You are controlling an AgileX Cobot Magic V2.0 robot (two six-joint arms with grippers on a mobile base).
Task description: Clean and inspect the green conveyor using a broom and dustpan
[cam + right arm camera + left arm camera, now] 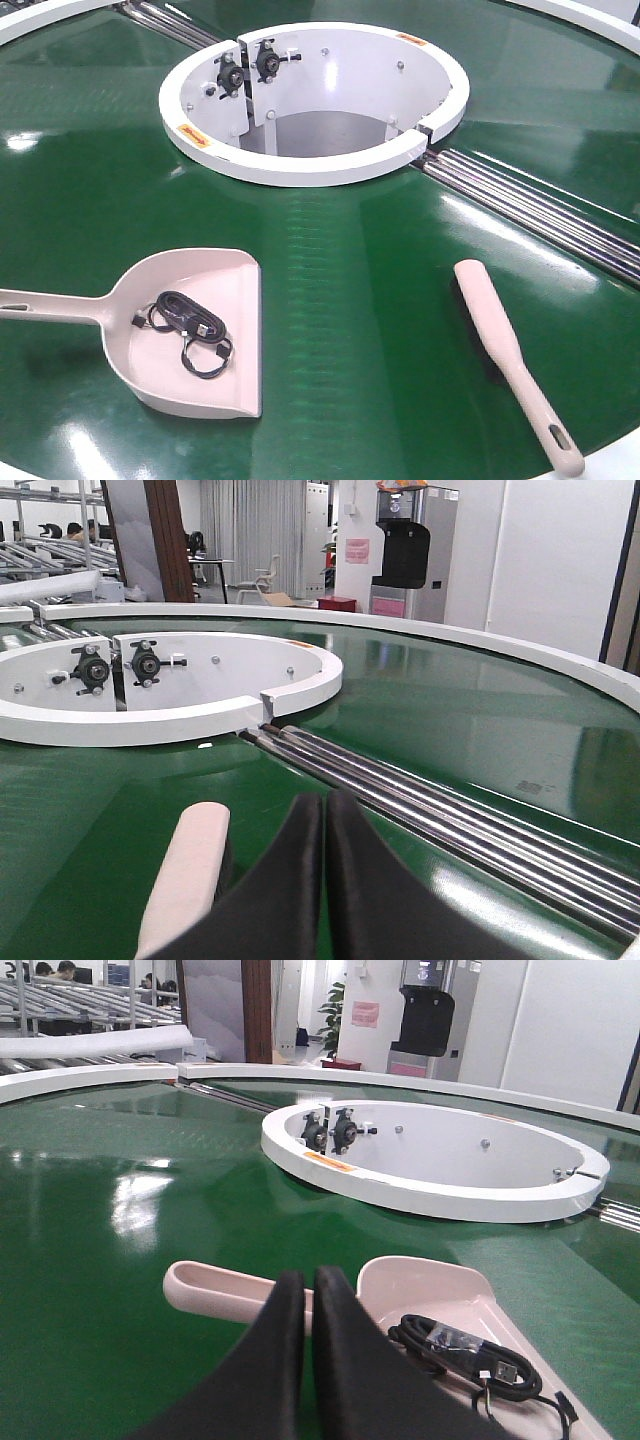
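Note:
The green conveyor point(340, 290) fills the front view. The pink dustpan point(235, 275) lies on it at the lower left, mouth to the right, with a coiled black cable point(190, 325) inside. The pink broom point(500, 345) lies at the lower right, handle toward the front edge. Neither gripper shows in the front view. In the left wrist view my left gripper point(308, 1282) is shut and empty, above the dustpan point(440, 1290) near its handle point(215, 1290). In the right wrist view my right gripper point(323, 802) is shut and empty, just right of the broom point(190, 875).
A white round hub point(310, 100) with black bearing fittings sits in the belt's middle. Silver rollers point(540, 210) run in a seam from the hub to the right; another seam point(165, 20) runs to the upper left. A white outer rim point(480, 645) borders the belt.

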